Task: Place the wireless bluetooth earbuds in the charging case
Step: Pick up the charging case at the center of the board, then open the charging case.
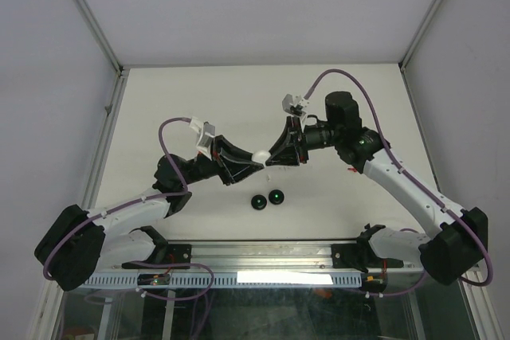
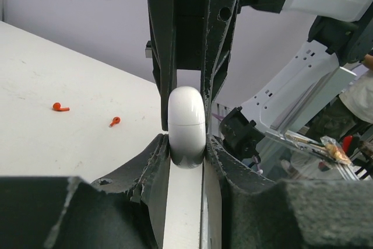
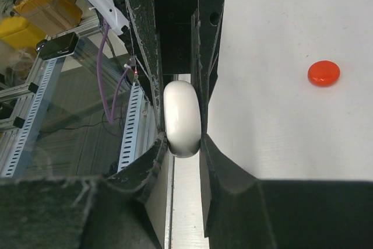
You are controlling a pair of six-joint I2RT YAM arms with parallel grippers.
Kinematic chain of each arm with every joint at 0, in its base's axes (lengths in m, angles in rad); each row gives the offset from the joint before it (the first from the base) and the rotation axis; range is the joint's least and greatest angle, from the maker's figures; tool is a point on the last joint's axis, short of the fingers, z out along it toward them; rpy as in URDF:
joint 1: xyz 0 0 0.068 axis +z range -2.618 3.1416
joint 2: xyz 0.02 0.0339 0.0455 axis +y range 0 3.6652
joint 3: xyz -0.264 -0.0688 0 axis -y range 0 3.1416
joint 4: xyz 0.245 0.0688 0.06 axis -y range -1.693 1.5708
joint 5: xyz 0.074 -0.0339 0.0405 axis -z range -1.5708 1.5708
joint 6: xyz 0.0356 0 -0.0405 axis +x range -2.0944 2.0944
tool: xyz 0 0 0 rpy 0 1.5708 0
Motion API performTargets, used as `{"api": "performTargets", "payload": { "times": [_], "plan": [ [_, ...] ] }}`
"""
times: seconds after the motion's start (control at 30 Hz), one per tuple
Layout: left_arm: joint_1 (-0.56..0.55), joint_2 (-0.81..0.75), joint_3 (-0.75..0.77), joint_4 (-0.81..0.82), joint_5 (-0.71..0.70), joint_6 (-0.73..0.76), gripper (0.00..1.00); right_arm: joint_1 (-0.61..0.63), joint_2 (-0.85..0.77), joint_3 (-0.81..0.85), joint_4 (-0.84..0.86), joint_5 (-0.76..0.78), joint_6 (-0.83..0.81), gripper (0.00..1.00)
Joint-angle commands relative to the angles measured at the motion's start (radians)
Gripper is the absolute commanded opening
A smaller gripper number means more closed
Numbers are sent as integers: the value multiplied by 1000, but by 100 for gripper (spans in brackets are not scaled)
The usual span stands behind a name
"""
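One white charging case (image 2: 186, 118) is clamped between two grippers; the left gripper (image 2: 186, 147) pinches one end, the right gripper (image 3: 183, 143) the opposite end, fingers narrow on both; two red earbuds (image 2: 60, 107) (image 2: 115, 122) lie loose on the table (image 1: 199, 101), well apart from the case; two black discs (image 1: 258, 201) (image 1: 276, 196) and one red disc (image 3: 323, 73) rest there.

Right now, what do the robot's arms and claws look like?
The left arm and right arm are white tubes with chunky black joints. A purple cable runs along each one. The left gripper and right gripper are black wedges with rough edges.
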Motion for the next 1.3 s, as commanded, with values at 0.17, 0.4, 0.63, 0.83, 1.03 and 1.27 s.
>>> {"api": "performTargets", "payload": {
  "times": [0.17,0.4,0.63,0.83,1.03,1.27],
  "plan": [
    [1,-59,68,-175,56,102,39,32,31,124,-208,32,-155,0],
    [2,-62,64,-177,48,102,39,54,37,144,-238,74,-168,0],
    [2,-60,58,-177,39,114,8,79,32,148,-243,104,-175,0],
    [2,-86,25,-161,58,202,0,86,-15,88,-131,149,-120,15],
    [1,-95,31,-184,115,282,0,112,-40,37,-21,212,-81,33],
    [0,-107,56,-229,162,321,0,128,-52,15,22,283,-71,39]
  ]
}}
